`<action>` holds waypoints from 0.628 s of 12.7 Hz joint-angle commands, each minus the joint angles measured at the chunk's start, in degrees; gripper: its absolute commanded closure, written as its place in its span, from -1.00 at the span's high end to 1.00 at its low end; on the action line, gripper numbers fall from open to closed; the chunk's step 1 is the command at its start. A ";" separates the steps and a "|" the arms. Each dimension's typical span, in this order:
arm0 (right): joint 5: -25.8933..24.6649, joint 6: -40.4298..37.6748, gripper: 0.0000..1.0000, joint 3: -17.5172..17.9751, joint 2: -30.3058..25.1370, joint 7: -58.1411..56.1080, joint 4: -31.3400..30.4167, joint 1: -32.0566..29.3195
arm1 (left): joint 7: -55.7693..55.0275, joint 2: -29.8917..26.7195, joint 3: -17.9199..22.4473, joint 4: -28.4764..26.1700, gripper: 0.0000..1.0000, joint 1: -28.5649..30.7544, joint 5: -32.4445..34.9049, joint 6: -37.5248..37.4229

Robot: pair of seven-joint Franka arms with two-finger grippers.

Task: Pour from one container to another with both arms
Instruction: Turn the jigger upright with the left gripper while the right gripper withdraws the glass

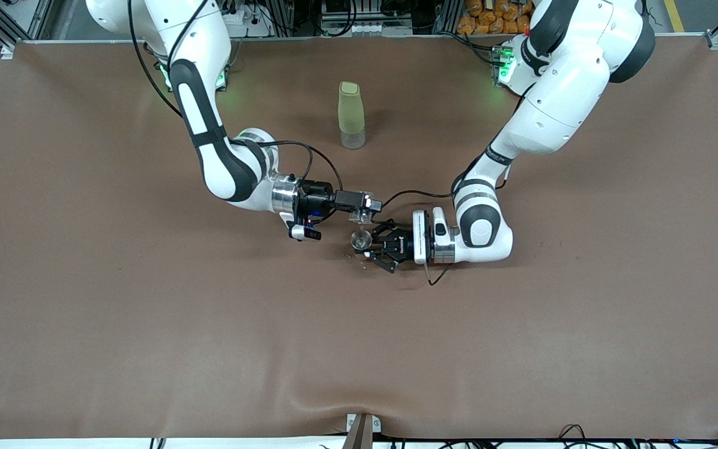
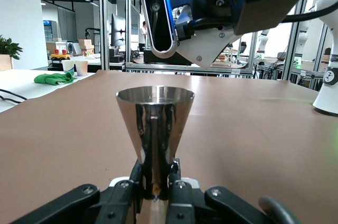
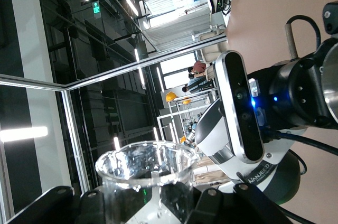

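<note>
My right gripper (image 1: 364, 214) is shut on the tiny clear glass cup (image 1: 359, 216), which it holds tipped on its side just above the silvery metal jigger (image 1: 361, 239). My left gripper (image 1: 368, 247) is shut on the jigger's narrow waist and holds it upright, low over the middle of the table. The left wrist view shows the jigger (image 2: 155, 126) with its round mouth up, pinched in my left gripper (image 2: 156, 184), and the right arm's hand (image 2: 227, 18) above it. In the right wrist view the glass cup (image 3: 150, 179) sits in my right gripper (image 3: 153, 205); the jigger's rim (image 3: 332, 89) shows at the picture's edge.
A tall pale-green bottle (image 1: 351, 115) with a clear base stands upright, farther from the front camera than both grippers. A brown cloth (image 1: 147, 324) covers the whole table. A small clamp (image 1: 362, 430) sits at the table's edge nearest the camera.
</note>
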 commanded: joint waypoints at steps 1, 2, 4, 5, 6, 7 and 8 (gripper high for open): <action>-3.09 -1.03 -1.00 0.41 -0.73 -5.36 0.56 -1.29 | -0.48 -1.60 -0.17 -1.12 -1.00 1.22 -0.16 -0.09; -5.72 -1.12 -1.00 0.41 -0.73 -11.06 0.56 -2.25 | -0.48 -1.60 -0.17 -1.12 -1.00 1.40 -0.16 -0.18; -11.78 -1.21 -1.00 0.23 -1.08 -22.49 0.47 -4.01 | -0.30 -2.21 -0.17 -1.12 -1.00 3.15 0.37 -0.88; -14.25 -1.21 -1.00 0.06 -1.34 -28.90 0.47 -4.89 | -0.56 -2.47 -0.17 -1.12 -1.00 4.63 1.94 -2.54; -16.36 -1.21 -1.00 0.06 -1.69 -34.88 0.21 -6.03 | -1.87 -2.48 -0.17 -1.12 -1.00 6.30 3.96 -4.64; -18.55 -1.47 -1.00 0.06 -2.05 -41.64 0.04 -7.69 | -3.10 -2.56 -0.17 -1.12 -1.00 7.71 6.41 -6.32; -20.93 -2.95 -1.00 0.06 -1.96 -47.45 -0.05 -9.88 | -3.90 -2.83 -0.17 -1.12 -1.00 9.73 8.70 -7.55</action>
